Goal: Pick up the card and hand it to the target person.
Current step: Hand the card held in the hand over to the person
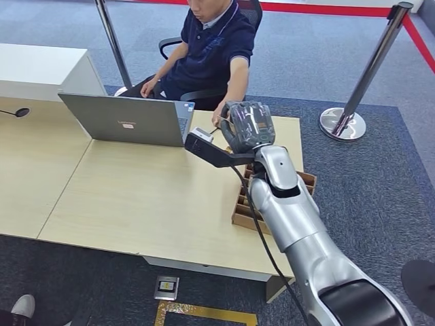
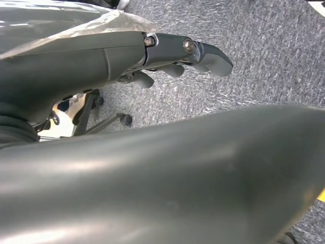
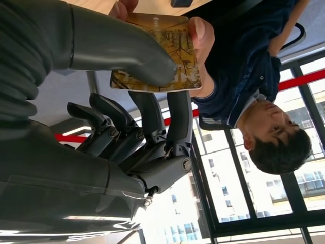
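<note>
Right hand point(image 3: 126, 101) pinches the card point(image 3: 180, 51) btwn its thick grey thumb and dark fingers point(image 3: 180, 114); thumb lies across one face, fingers back the other. Card is a flat rectangle w/ rounded corners, gold-brown print, glossy. Person's hand point(image 3: 201, 38) grips the card's far edge, thumb on top, so both hold it at once. From the head cam the right hand point(image 1: 247, 125) is raised over the far edge of the desk point(image 1: 128, 197), meeting the person's hand point(image 1: 220, 114); silver arm smooth and shiny, hand wrapped in clear plastic.

Desk is pale wood laminate; a grey laptop point(image 1: 128, 119) sits open on it, and a brown cardboard divider box point(image 1: 246, 210) rests at its right edge beneath the arm. Floor is blue-grey carpet; chrome barrier post point(image 1: 359, 81) w/ round base stands beyond.

Left hand point(image 2: 180, 56) hangs over carpet, fingers straight, apart, holding nothing.
</note>
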`<action>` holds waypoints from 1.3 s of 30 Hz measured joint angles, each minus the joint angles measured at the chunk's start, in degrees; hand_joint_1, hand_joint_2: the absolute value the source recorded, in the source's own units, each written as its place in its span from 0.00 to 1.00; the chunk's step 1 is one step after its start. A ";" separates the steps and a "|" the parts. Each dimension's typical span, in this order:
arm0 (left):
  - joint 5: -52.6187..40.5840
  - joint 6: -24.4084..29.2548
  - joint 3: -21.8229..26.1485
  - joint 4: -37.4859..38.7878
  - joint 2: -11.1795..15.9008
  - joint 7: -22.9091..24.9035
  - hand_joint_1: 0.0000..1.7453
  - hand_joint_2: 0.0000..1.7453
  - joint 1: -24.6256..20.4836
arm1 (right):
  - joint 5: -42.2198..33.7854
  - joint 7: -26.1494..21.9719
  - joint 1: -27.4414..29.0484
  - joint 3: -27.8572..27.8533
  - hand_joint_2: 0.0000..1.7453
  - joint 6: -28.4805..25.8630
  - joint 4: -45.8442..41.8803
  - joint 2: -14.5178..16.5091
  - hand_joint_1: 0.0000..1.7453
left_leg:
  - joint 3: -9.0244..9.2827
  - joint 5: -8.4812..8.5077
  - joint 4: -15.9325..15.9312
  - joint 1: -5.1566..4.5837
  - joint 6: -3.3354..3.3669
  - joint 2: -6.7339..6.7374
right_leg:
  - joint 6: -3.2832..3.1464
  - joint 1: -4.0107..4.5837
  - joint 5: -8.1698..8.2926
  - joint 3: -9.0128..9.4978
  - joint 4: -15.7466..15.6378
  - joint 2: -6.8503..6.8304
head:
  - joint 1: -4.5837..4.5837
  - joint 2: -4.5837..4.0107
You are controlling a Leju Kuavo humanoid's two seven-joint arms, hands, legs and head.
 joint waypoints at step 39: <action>2.75 1.21 1.61 0.02 -0.32 1.71 0.00 0.00 0.86 | -18.95 -5.97 66.77 -25.80 0.00 1.19 -80.37 -3.19 0.00 | -0.08 -0.34 -0.03 0.00 0.07 -0.19 | 0.11 -0.01 -0.25 -0.05 -0.21 0.00 | -0.01 0.00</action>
